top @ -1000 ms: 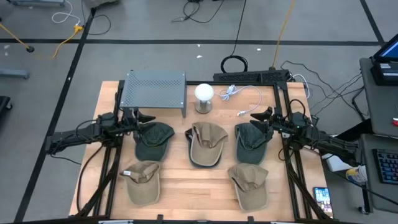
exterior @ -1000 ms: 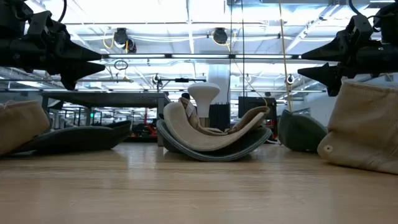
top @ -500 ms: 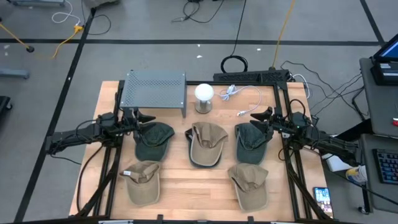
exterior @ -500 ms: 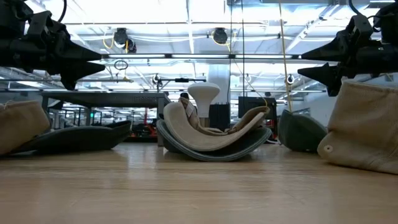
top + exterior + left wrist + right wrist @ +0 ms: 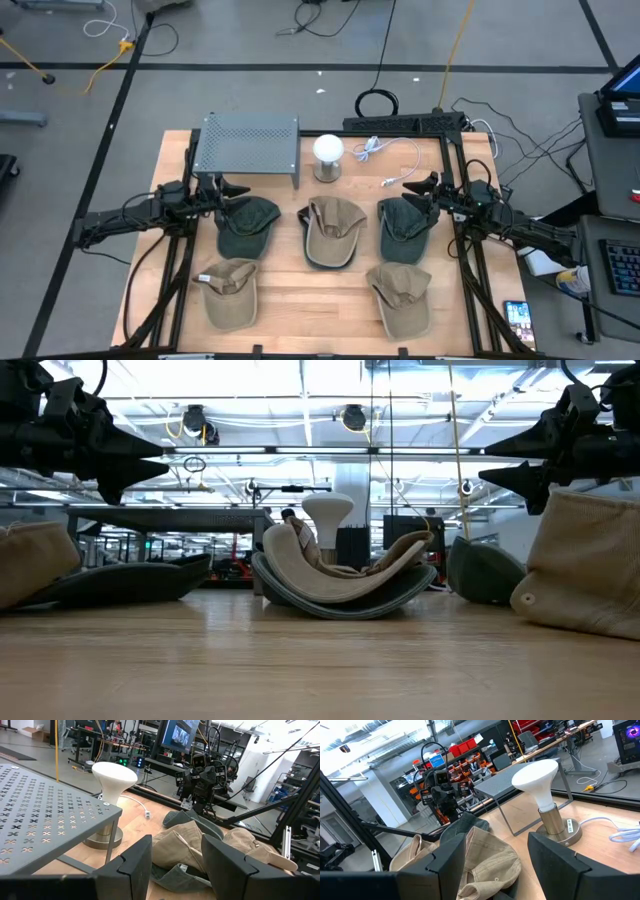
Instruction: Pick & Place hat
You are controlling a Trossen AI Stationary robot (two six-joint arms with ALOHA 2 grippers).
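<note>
Six caps lie on the wooden table. A dark green cap (image 5: 247,225) lies at the left. A tan cap nested in a green one (image 5: 333,232) lies in the middle and shows in the low view (image 5: 345,575). Another dark green cap (image 5: 404,228) lies at the right. Two tan caps (image 5: 229,290) (image 5: 402,297) lie near the front edge. My left gripper (image 5: 232,188) hovers open above the far edge of the left green cap. My right gripper (image 5: 412,189) hovers open above the far edge of the right green cap. Both stand well clear of the tabletop (image 5: 140,460) (image 5: 500,463).
A grey perforated metal shelf (image 5: 247,142) stands at the far left of the table, close beside my left gripper. A white mushroom-shaped lamp (image 5: 328,155) and a white cable (image 5: 388,152) lie at the far middle. Bare wood (image 5: 310,300) shows between the two front caps.
</note>
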